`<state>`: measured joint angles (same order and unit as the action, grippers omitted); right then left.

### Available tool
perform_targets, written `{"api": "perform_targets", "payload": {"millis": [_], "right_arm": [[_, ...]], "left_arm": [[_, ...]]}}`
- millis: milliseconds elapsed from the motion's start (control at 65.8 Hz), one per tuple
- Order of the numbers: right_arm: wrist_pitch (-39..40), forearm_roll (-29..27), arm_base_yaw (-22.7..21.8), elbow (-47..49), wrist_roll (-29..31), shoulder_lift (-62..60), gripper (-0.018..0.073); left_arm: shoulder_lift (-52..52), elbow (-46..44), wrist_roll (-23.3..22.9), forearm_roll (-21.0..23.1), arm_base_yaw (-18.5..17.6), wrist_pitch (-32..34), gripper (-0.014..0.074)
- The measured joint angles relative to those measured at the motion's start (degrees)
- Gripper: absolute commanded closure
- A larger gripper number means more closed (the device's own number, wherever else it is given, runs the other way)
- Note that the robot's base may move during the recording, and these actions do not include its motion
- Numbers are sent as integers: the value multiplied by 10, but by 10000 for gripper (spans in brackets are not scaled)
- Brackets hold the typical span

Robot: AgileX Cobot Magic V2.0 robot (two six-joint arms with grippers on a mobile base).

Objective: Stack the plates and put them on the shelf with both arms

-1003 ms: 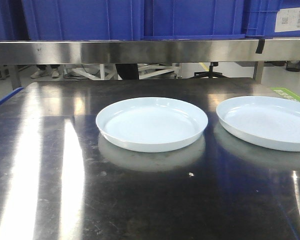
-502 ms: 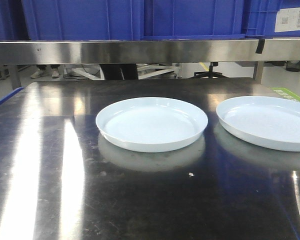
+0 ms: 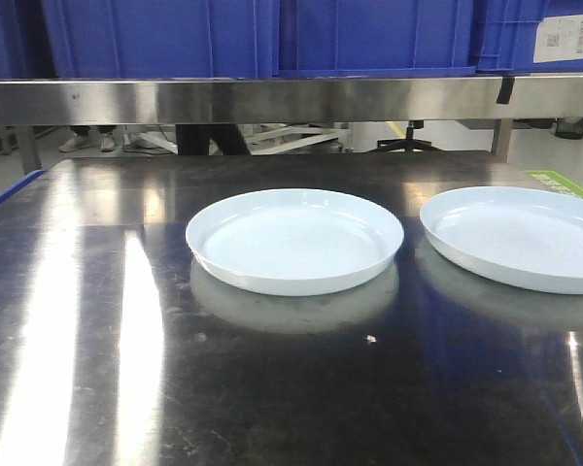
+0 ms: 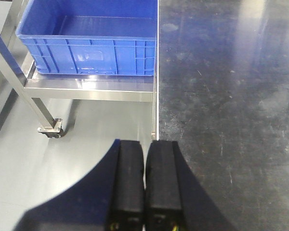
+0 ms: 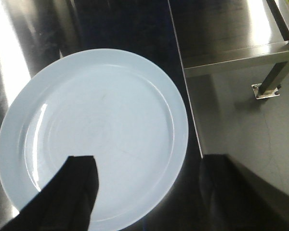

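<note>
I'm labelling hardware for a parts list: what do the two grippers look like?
The left gripper has two matte black, blocky rectangular jaws with tiny yellowish marks at their base. The right gripper shows two dark, wedge-shaped jaws; no cables or labels show.

1. Surface [image 3: 272,388]: dark polished steel, scuffed and scratched, with bright streaks of reflected light on its left side.
2. White speck [image 3: 370,339]: a tiny fleck lying on the surface, toward the front.
3. Blue crates [image 3: 155,39]: plastic, side by side across the top of the front view.
4. White label [image 3: 564,39]: printed and stuck to the rightmost crate.
5. Black strip [image 3: 505,89]: short and dark, on the steel edge below the crates.
6. Green mat [image 3: 564,183]: on the floor beyond the surface, at right.
7. Shoes [image 3: 87,143]: a pale pair standing in the background, at left.
8. Wheeled rack [image 4: 86,89]: low and steel, standing on a caster [image 4: 50,129] just beside the surface's left edge.
9. Open blue crate [image 4: 91,43]: rests on the rack, its inside bare.
10. Floor [image 4: 62,159]: smooth and grey.
</note>
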<state>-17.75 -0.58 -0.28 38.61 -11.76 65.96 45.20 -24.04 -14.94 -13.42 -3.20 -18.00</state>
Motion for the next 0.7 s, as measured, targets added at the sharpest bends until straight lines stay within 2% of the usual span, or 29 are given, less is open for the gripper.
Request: {"api": "perform_targets", "payload": {"millis": [198,410,699], "right_arm": [[-10,0,0,0,0,10,1],[10,1,-5,8,0,72,1],[25,6,-61,90,0,166,23]], "left_arm": [[0,0,0,0,0,0,513],[0,0,0,0,0,0,513],[0,0,0,0,0,0,513]]}}
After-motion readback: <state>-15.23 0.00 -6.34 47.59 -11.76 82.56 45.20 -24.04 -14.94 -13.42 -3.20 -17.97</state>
